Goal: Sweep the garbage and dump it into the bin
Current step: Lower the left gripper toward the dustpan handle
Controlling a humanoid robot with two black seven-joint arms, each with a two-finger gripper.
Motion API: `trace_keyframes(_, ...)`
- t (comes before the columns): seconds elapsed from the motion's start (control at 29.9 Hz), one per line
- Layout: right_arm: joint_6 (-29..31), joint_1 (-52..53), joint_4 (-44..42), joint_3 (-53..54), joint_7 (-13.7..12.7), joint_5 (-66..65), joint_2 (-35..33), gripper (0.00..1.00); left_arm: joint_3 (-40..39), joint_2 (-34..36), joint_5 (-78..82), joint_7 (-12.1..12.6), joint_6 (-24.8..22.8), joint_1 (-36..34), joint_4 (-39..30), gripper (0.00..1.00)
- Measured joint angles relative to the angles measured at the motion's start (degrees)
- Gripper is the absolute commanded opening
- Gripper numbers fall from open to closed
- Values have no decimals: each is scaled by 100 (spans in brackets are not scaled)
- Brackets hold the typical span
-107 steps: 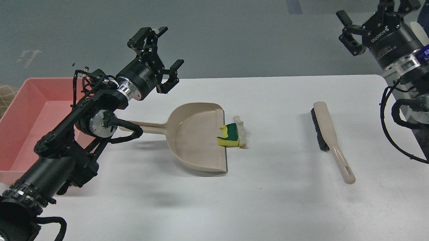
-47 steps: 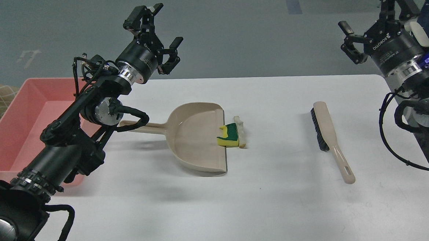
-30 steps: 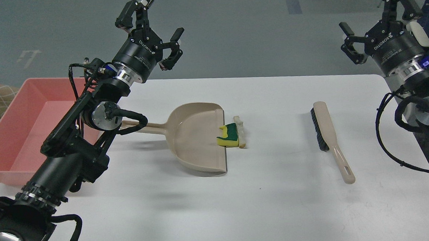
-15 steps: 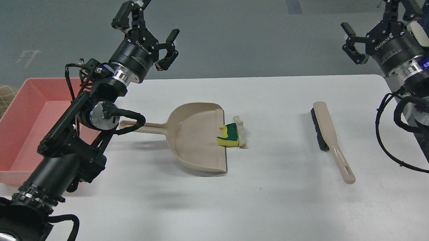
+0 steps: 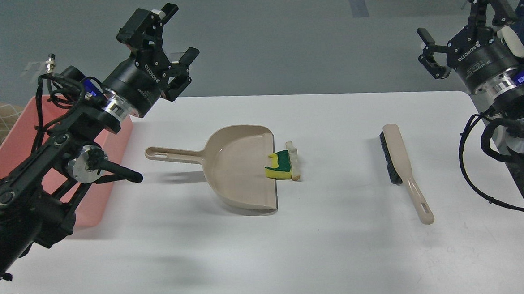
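Left hand (image 5: pixel 163 44) raised, fingers spread, right hand (image 5: pixel 462 26) raised, spread
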Motion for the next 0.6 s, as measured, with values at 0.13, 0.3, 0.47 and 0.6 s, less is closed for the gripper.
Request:
trace_keyframes(0.13,-8,-1,2,3,0,-4,4,100,2,664,525,0,10,353,-575,98)
trace_keyframes(0.3,-8,-1,-8,4,0,-8,6,100,-15,1224,1345,-4,182,875,-1175,98)
trace_keyframes(0.47,-12,-1,-8,4,8,-9,14,100,-94,1620,1824,-14,372,1433,-1681,98)
trace_keyframes(0.6,-32,-6,-11,4,9,-9,15,100,-97,1731,2149,-17,604,1771,-1760,98)
